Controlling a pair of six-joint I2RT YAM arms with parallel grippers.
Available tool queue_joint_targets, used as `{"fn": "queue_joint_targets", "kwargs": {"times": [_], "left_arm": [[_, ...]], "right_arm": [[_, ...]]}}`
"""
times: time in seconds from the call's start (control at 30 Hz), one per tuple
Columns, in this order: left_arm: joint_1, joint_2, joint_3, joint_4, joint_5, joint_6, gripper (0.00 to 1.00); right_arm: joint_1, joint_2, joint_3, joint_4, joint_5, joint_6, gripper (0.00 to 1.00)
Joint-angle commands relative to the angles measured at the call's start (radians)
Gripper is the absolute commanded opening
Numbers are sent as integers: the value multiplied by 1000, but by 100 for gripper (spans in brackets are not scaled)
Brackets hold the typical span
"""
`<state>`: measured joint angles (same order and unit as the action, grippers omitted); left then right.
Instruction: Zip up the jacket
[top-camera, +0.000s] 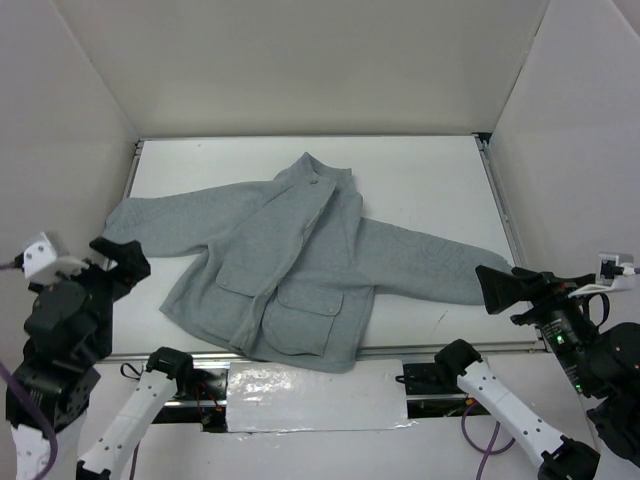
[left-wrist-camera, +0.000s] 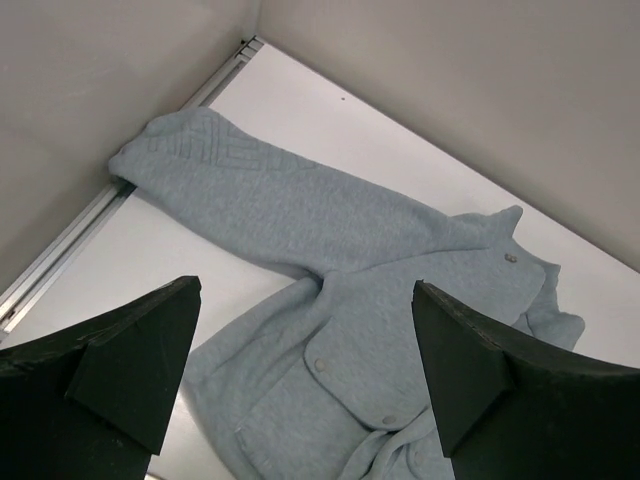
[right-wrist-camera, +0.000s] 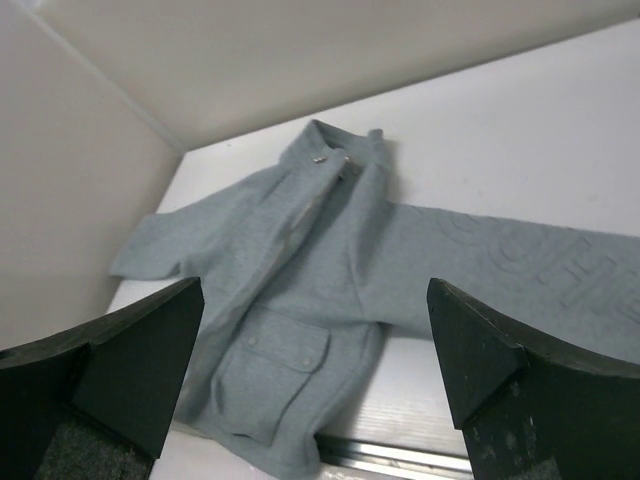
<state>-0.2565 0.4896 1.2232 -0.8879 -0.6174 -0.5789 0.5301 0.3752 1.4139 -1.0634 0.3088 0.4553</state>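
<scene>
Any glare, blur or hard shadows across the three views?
Top external: soft even light, glare only on the shiny strip. Left wrist: jacket sharp, left fingers dark, slightly soft. Right wrist: jacket slightly blurred, right fingers underexposed. No hard shadows anywhere.

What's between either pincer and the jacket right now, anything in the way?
Nothing visible. The left pincer and right pincer both hang open out by the sleeve ends. Each wrist view looks straight between its fingers onto the jacket, with bare table and the white walls around it.
</scene>
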Motion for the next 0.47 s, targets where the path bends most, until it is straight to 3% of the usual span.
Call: {"fn": "queue_joint_targets", "kwargs": {"times": [0.0, 0.13, 0.43], "left_arm": [[3, -120, -86, -37, -16, 28, 99], [3, -197, -107, -103, -61, 24, 99], [3, -160, -97, -122, -77, 10, 99]], "right_arm": [[2, -25, 14, -115, 87, -9, 100], [2, -59, 11, -102, 87, -10, 100], [1, -50, 19, -110, 90, -9, 100]]}}
